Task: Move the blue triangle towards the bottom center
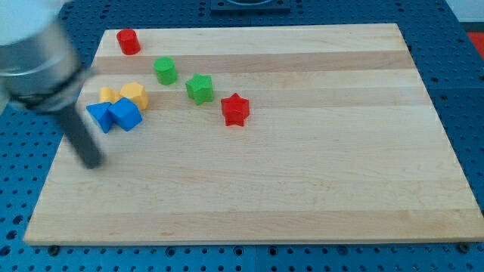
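The blue triangle (99, 116) lies near the board's left edge, touching a blue cube-like block (125, 113) on its right. My tip (93, 162) rests on the board below and slightly left of the blue triangle, apart from it. The dark rod rises up and left from the tip to the blurred grey arm at the view's top left.
Two yellow blocks (133, 94) (108, 95) sit just above the blue ones. A red cylinder (128, 41) is at the top left, a green block (165, 70), a green star (200, 88) and a red star (235, 109) stand to the right. The wooden board (302, 189) lies on a blue perforated table.
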